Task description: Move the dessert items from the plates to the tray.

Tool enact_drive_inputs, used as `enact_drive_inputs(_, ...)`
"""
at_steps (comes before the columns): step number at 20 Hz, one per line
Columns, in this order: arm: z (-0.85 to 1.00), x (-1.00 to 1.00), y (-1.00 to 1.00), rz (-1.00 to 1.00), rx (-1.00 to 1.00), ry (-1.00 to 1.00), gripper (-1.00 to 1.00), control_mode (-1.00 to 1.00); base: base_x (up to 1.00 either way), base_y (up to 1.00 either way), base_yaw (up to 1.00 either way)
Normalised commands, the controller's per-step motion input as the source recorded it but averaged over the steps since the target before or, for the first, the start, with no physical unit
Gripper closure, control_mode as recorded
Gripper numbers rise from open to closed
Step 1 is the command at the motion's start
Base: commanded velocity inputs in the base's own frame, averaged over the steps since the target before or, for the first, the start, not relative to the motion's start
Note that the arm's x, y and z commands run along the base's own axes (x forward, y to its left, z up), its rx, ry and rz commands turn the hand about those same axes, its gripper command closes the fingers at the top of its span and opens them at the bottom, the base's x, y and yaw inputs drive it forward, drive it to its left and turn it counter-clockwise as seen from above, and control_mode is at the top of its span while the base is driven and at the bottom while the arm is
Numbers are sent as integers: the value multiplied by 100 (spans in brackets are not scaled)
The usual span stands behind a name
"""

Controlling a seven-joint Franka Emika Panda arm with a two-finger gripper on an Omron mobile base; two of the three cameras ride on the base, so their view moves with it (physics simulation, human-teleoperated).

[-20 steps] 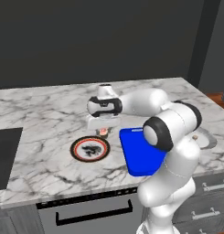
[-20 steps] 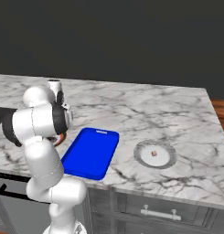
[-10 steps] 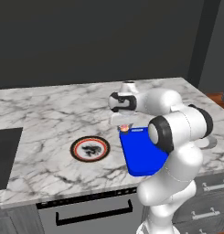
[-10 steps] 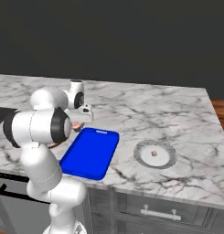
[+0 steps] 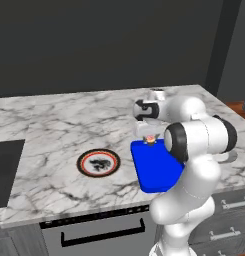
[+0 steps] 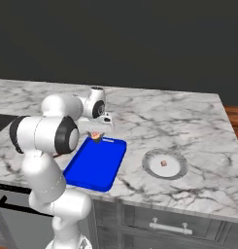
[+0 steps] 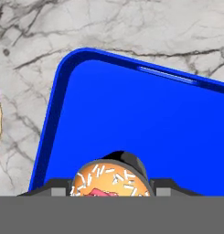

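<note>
Hand view looks down on the blue tray, with the cupcake gripped between the end effector's part-closed fingers, its lower half cut off. Right base view adds the grey plate carrying the brown lump; left base view shows the patterned plate on the bench.

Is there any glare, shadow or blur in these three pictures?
Hand view: a pale glare streak on the blue tray's far rim; the cupcake is sharp but cut off at the bottom. Left base view: soft and even light, background dark. Right base view: the lump on the pale plate is too small to resolve.
</note>
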Motion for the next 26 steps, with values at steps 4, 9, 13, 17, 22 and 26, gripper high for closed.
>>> enact_drive_inputs(4, -38, 7, -25, 0, 0, 0, 100, -100, 0, 0, 0)
enact_drive_inputs(9, -40, 1, -14, 0, 0, 0, 100, -100, 0, 0, 0)
enact_drive_inputs(13, -26, 0, -13, 0, 0, 0, 100, -100, 0, 0, 0)
enact_drive_inputs(17, -3, 0, -14, 0, 0, 0, 100, -100, 0, 0, 0)
enact_drive_inputs(22, -17, 0, -6, 0, 0, 0, 100, -100, 0, 0, 0)
enact_drive_inputs(26, -16, 0, -6, 0, 0, 0, 100, -100, 0, 0, 0)
